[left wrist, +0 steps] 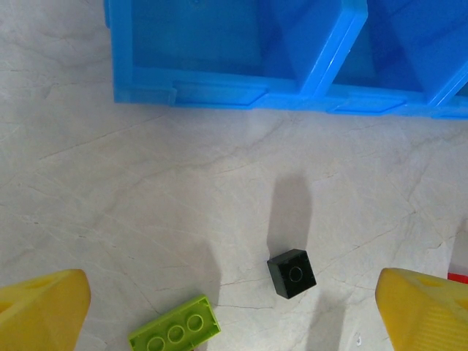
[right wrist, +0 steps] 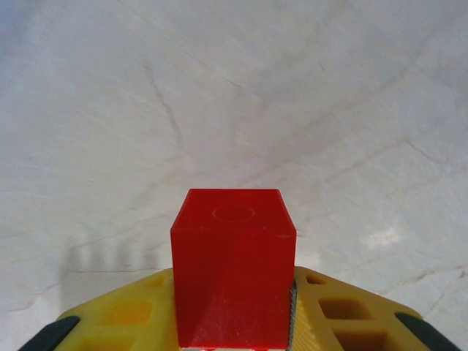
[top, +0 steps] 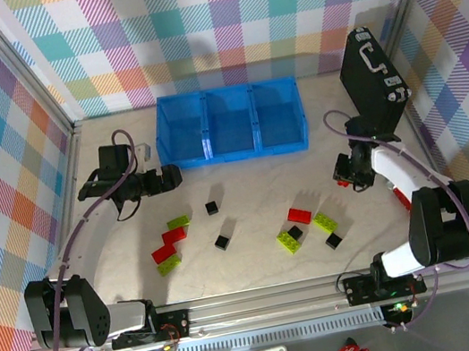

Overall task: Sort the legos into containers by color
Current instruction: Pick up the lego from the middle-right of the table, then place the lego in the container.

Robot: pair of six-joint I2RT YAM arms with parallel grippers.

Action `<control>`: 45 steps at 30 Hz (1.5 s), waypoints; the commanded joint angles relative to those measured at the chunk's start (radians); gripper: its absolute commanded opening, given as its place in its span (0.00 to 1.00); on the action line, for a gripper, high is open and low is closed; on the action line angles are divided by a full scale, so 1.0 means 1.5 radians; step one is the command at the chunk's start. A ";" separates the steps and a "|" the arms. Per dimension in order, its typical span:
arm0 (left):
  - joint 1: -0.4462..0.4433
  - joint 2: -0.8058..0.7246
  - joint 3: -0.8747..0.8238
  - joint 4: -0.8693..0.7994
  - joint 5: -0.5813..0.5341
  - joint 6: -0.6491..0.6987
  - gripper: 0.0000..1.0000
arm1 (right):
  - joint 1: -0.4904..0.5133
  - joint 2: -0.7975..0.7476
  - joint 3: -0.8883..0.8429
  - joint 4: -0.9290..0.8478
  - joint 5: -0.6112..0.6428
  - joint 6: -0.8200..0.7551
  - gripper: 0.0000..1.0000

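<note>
Zero bricks (top: 173,236) in the blue bin (top: 239,152) yet; red brick (right wrist: 232,267) is pinched by the right gripper (top: 350,173), left gripper (top: 173,176) is spread wide open, empty.

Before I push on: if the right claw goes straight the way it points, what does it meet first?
Bare table; the red brick clamped in the right claw would likely touch first. Nothing else lies in that line, though depth is unclear.
</note>
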 commanded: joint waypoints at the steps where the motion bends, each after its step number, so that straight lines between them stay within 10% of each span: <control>1: -0.007 -0.017 -0.004 0.005 -0.007 0.012 1.00 | 0.001 0.010 0.061 -0.032 -0.036 -0.043 0.30; 27: -0.007 -0.068 -0.021 0.025 -0.055 0.017 1.00 | 0.171 0.459 0.719 -0.216 0.005 -0.126 0.28; 45: -0.007 -0.022 0.009 -0.023 -0.076 -0.008 1.00 | 0.170 0.667 0.815 -0.222 0.001 -0.160 0.27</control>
